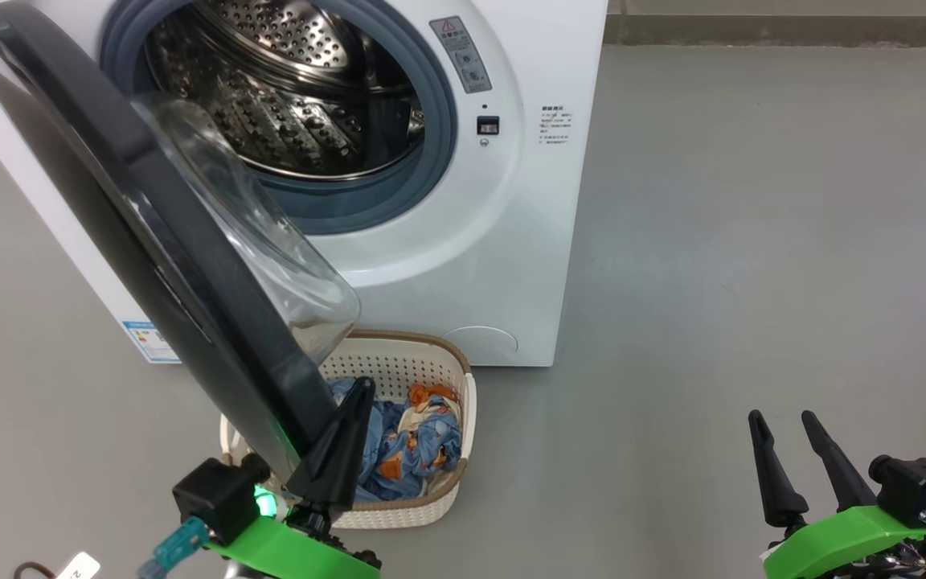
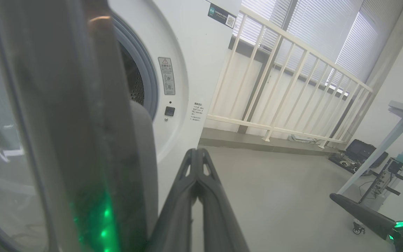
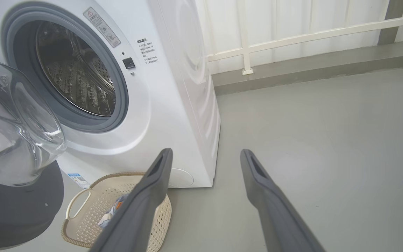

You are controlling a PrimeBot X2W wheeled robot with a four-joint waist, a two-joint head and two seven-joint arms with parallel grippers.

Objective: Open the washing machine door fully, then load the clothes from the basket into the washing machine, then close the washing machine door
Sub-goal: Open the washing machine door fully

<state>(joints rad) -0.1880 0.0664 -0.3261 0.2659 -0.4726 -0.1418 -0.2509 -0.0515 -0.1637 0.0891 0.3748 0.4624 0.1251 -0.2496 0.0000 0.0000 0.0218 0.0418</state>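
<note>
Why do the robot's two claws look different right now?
The left gripper is shut tight; the right gripper is wide open. The left gripper sits right beside the washing machine door; the right gripper hangs over the grey floor, away from it. Both have long dark fingers and green mounts.

**Carrier:** smooth matt grey floor (image 1: 752, 241), running level up to a raised grey kerb (image 3: 310, 70) along the far wall.

**Standing directly on it:**
- Big white front-loading washing machine (image 1: 503, 265), sitting flat, with bare floor lying open to its right.
- Small cream perforated plastic basket with a brown woven-look rim (image 1: 411, 366), resting just in front of the machine's lower front panel; contact between the two cannot be told.
- Black open case (image 2: 360, 154), lying near a slanted pale table leg (image 2: 373, 168), both well apart from the machine.
- White railing post (image 3: 247, 66), standing on the kerb.
</note>
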